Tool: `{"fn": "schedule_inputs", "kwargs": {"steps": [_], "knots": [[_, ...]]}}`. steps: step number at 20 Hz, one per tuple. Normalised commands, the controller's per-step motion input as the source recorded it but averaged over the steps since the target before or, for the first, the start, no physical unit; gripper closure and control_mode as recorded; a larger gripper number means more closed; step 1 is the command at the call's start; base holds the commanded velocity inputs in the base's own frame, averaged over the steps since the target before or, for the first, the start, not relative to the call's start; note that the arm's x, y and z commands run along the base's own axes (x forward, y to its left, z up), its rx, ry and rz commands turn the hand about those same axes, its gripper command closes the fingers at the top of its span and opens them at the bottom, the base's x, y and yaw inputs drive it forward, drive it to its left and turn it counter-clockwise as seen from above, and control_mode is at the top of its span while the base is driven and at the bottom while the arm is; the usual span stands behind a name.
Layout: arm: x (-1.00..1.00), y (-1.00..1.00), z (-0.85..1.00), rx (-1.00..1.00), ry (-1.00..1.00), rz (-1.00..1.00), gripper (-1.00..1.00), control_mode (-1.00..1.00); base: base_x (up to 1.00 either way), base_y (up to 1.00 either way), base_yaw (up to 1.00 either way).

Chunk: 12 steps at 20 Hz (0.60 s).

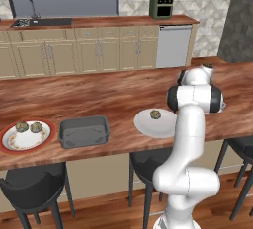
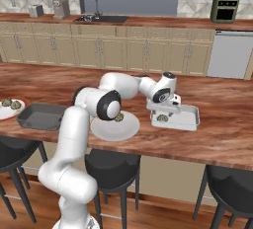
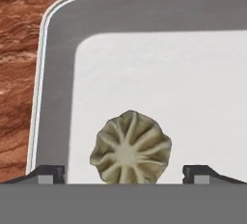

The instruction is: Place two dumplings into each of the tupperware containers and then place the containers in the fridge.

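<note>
Left base view first: the red-rimmed round plate point(image 1: 25, 135) at the near left of the wooden counter point(image 1: 99, 97) carries two greenish-tan speckled dumplings point(image 1: 28, 127). Just right of it sits the empty dark grey rectangular tupperware tray point(image 1: 83, 131), and one more dumpling point(image 1: 155, 114) waits on the plain white round plate point(image 1: 155, 123).

Right base view: the two-finger gripper point(image 2: 162, 118) hangs over the paler grey tupperware tray point(image 2: 177, 117), which lies about midway across the counter's depth with bare wood to its right.

Hand view: a pleated dumpling point(image 3: 130, 147) rests on the tray floor between the dark fingertips point(image 3: 47, 173), which stand wide and clear of it, so nothing is gripped. It lies near one rounded corner, with plenty of floor free.

Looks to me like the drop-off step for the first dumpling; next call is lifting straight up over the rim, then heading for the one on the white plate.
</note>
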Motion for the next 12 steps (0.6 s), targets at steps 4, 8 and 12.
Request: {"fn": "schedule_inputs", "kwargs": {"steps": [4,8,12], "knots": [[-0.10,0.49,0.10,0.00,0.00,0.00,-1.00,-1.00,0.00,0.00,0.00],[-0.32,0.59,0.33,0.00,0.00,0.00,-1.00,-1.00,0.00,0.00,0.00],[-0.43,0.91,0.21,-0.02,0.00,-0.01,-1.00,-1.00,0.00,0.00,0.00]]}}
